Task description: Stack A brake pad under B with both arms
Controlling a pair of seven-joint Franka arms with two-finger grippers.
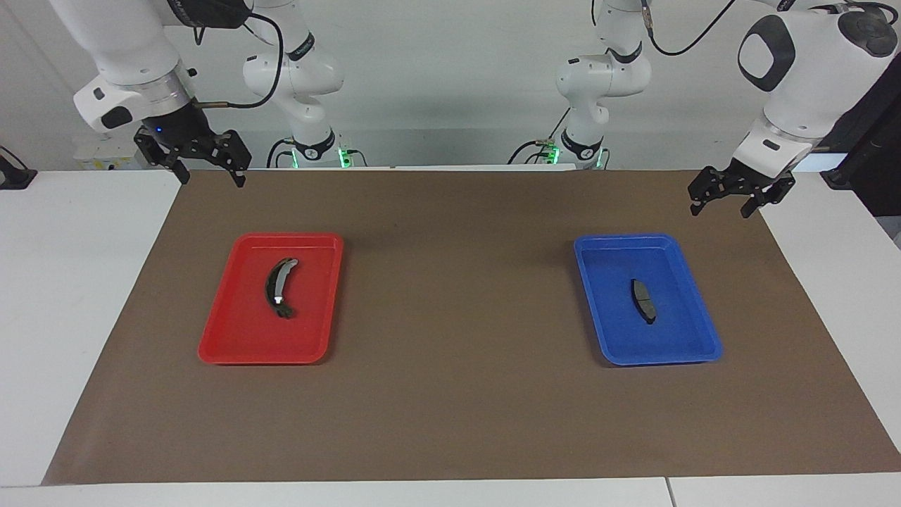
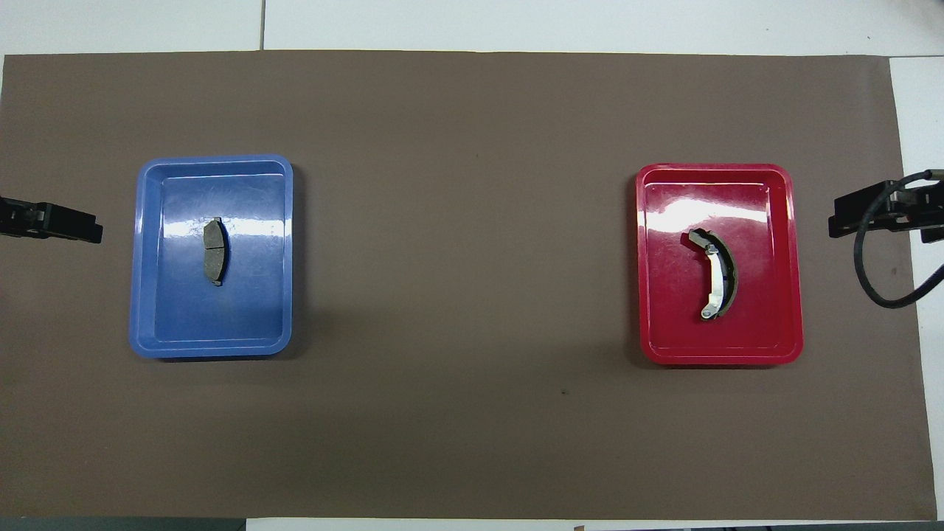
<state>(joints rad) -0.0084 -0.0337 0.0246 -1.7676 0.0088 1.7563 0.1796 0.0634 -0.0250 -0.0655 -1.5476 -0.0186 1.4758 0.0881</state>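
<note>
No brand, label or writing can be read on any item. The right gripper point(image 1: 205, 163) hangs at the upper left of the facing view, over the brown mat's point(image 1: 457, 422) corner — jaws spread wide, holding nothing. The left gripper point(image 1: 735, 199) hangs at the upper right, over the mat's edge, jaws likewise apart and empty. On the desk point(image 1: 70, 282), B point(image 1: 280, 287) lies in the red tray point(image 1: 232, 345) at centre left — the A brake pad point(image 1: 643, 301) lies in the blue tray point(image 1: 697, 338) at centre right.
</note>
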